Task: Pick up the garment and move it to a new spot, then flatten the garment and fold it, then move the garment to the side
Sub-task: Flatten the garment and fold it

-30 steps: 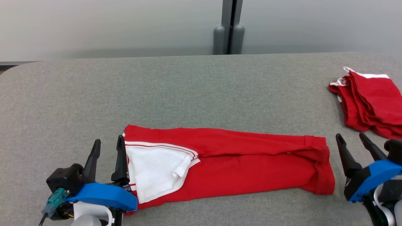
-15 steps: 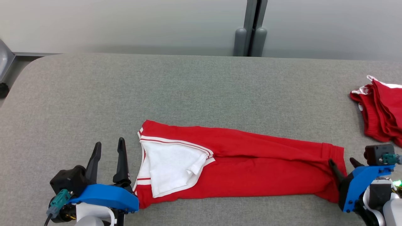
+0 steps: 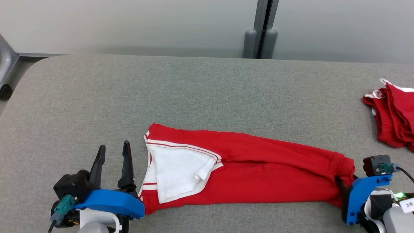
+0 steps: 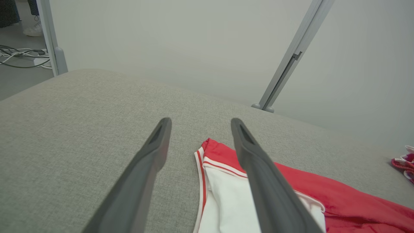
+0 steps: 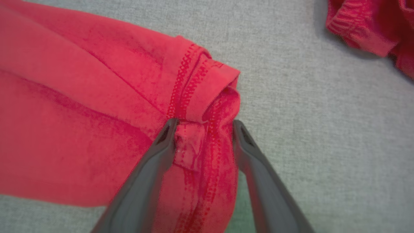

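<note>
Half done, I'd say: garment (image 3: pixel 258 171) flat, fold pending, right end effector (image 5: pixel 205 124) gaping astride its 3 o'clock hem (image 5: pixel 200 84), left end effector (image 3: pixel 114 145) spread at 9 o'clock.

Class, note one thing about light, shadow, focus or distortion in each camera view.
Head view: soft, even light, the red garment sharp, with scarcely any shadow. Left wrist view: the left tool's fingers blur toward the lens, and the grey post leans across the frame. Right wrist view: the hem slightly soft, a dark shadow beside the other red clothes.
</note>
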You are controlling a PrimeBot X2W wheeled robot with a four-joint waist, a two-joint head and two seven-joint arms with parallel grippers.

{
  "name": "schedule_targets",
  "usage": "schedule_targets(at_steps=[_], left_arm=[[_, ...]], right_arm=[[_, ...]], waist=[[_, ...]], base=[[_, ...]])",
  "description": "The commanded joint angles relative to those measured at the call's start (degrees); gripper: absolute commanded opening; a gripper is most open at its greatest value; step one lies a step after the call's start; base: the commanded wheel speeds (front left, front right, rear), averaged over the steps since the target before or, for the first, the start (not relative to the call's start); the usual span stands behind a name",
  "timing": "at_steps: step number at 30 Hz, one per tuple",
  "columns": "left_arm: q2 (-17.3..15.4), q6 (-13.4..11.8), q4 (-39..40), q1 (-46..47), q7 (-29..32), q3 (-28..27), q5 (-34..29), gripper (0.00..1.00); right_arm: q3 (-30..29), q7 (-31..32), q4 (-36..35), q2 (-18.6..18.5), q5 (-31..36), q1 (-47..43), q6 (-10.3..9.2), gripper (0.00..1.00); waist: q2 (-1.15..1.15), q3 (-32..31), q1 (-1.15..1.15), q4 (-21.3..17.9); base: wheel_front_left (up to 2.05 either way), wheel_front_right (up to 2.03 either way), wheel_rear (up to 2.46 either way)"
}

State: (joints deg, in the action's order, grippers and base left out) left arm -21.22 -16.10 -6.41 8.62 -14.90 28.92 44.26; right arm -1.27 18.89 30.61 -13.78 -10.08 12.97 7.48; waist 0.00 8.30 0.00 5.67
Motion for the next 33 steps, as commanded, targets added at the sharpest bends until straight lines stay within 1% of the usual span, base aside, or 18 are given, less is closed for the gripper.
schedule_targets(at_steps=[1, 3, 6, 11, 16, 19, 21, 25, 29, 30, 33], left_arm=[[0.28, -0.1, 0.04, 0.94, -0.28, 0.23, -0.52, 1.0], [0.31, -0.12, -0.01, 1.11, -0.29, 0.3, -0.56, 1.0], [0.22, -0.21, -0.12, 0.94, -0.29, 0.22, -0.56, 1.0], [0.07, -0.5, -0.04, 0.26, -0.31, 0.13, -0.67, 1.0], [0.53, -0.39, -0.37, 0.06, -0.3, 0.53, -0.6, 1.0], [0.61, -0.2, -0.57, 0.01, -0.3, 0.47, -0.37, 1.0], [0.61, -0.07, -0.77, 0.06, -0.23, 0.61, -0.3, 1.0], [0.44, -0.15, -1.39, 0.26, 0.22, 1.09, -0.64, 1.0], [0.72, 0.02, -1.95, 0.26, 0.51, 1.7, -0.54, 1.0], [0.72, 0.02, -1.95, 0.26, 0.51, 1.7, -0.54, 1.0], [0.58, 0.0, -2.14, 0.07, 0.52, 1.69, -0.29, 1.0]], right_arm=[[1.04, 0.56, 2.06, 0.89, 0.43, 0.17, 0.03, 0.33], [1.36, 0.29, 3.24, 0.71, 0.46, 1.12, 0.02, 0.0], [1.4, -0.63, 4.31, -0.24, 0.48, 2.92, -0.03, 0.0], [-0.02, -1.18, 4.1, -3.0, -0.33, 4.9, -0.03, 0.0], [-1.61, 0.87, 0.84, -6.57, -2.16, 3.49, -0.02, 0.0], [-2.6, 2.08, -1.32, -8.02, -3.39, 2.55, -0.01, 0.0], [-3.09, 2.62, -2.73, -8.0, -4.47, 2.26, -0.01, 0.0], [-1.98, 4.16, -5.76, -6.16, -8.01, 1.4, 0.01, 0.0], [-0.15, 5.43, -10.29, -4.24, -12.1, 0.22, 0.02, 0.0], [-0.15, 5.43, -10.29, -4.24, -12.1, 0.22, 0.02, 0.0], [2.04, 6.65, -14.65, -3.47, -14.64, -0.85, 0.02, 0.0]], waist=[[0.0, 0.04, 0.0, -0.04], [0.0, 0.01, 0.0, -0.12], [0.0, -0.26, 0.0, -0.52], [0.0, -1.11, 0.0, -1.79], [0.0, -1.85, 0.0, -2.89], [0.0, -2.09, 0.0, -3.48], [0.0, -2.24, 0.0, -3.75], [0.0, -2.91, 0.0, -3.9], [0.0, -3.77, 0.0, -3.15], [0.0, -3.77, 0.0, -3.15], [0.0, -4.61, 0.0, -2.21]], base=[[0.0, 0.0, 0.0], [0.0, 0.0, 0.0], [0.0, 0.0, 0.0], [0.0, 0.0, 0.0], [0.0, 0.0, 0.0], [0.0, 0.0, 0.0], [0.0, 0.0, 0.0], [0.0, 0.0, 0.0], [0.0, 0.0, 0.0], [0.0, 0.0, 0.0], [0.0, 0.0, 0.0]])
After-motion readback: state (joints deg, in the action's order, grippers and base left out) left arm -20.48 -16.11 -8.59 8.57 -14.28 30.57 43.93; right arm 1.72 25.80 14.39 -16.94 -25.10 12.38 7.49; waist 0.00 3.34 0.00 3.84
